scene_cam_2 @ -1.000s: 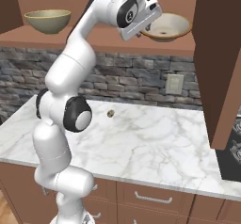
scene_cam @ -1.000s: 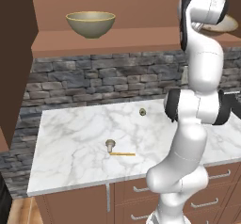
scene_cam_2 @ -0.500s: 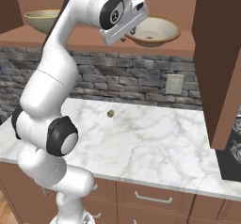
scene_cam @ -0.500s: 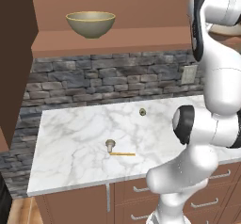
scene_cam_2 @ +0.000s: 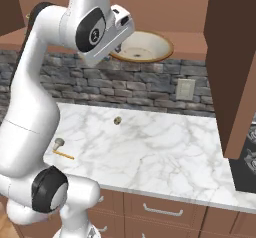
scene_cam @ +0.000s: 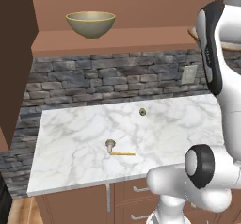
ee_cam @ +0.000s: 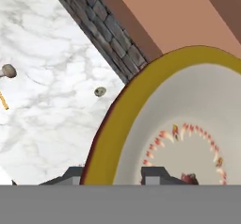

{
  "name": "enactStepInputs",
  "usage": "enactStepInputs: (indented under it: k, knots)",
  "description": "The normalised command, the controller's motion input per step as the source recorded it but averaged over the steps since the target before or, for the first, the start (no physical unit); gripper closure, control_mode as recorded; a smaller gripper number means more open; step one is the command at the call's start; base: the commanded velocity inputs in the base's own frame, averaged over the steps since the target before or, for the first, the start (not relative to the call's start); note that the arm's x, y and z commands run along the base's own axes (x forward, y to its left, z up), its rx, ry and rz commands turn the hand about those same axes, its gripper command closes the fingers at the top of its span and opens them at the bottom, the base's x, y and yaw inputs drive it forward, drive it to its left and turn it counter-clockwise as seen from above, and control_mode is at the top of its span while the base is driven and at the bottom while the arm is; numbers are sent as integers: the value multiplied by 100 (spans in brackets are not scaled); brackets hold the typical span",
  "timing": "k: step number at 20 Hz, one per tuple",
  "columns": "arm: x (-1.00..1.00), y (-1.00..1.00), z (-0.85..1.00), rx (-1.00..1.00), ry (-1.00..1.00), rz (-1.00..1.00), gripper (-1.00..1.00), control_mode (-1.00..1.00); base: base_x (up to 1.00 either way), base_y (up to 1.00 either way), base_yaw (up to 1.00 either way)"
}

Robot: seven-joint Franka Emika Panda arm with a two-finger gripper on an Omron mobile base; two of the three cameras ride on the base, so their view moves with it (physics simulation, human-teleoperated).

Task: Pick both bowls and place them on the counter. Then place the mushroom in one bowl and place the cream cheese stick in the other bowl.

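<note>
A white marble counter [scene_cam: 84,138] is the landmark here. Nothing in the task looks finished. On the wooden shelf [scene_cam: 117,39] above the counter, the deep olive-tan bowl [scene_cam: 91,24] sits untouched toward the left end. The shallow pale beige bowl [scene_cam_2: 141,46] is up at shelf height toward the right end, with the gripper [ee_cam: 113,173] at its rim. Whether it rests on the shelf or is just lifted off, I cannot tell. On the counter near its front edge, the small grey mushroom [scene_cam: 110,144] lies on its side just beside the thin yellow-orange cream cheese stick [scene_cam: 122,154]. A small dark round knob [scene_cam: 142,111] lies nearer the stone backsplash [scene_cam: 108,75].

The arm reaches high, its hand level with the shelf. In the hand view the two finger tips straddle the beige bowl's rim, one inside and one outside, pinching it.
</note>
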Motion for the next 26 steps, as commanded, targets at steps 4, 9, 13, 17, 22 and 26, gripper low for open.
enactStepInputs:
  k: [4, 9, 13, 17, 22, 26]
  knots:
    - [-87, 38, -42, -6, 1, 4, 100, -100, 0, 0, 0]
    - [-52, 31, -65, -13, 10, 0, 100, -100, 0, 0, 0]
    - [-21, 0, -75, -9, 17, 0, 100, -100, 0, 0, 0]
    - [-4, 0, -79, -1, 19, 0, 100, -100, 0, 0, 0]
    - [9, 0, -79, 0, 18, 0, 100, -100, 0, 0, 0]
    - [27, 0, -77, 0, 12, 0, 100, -100, 0, 0, 0]
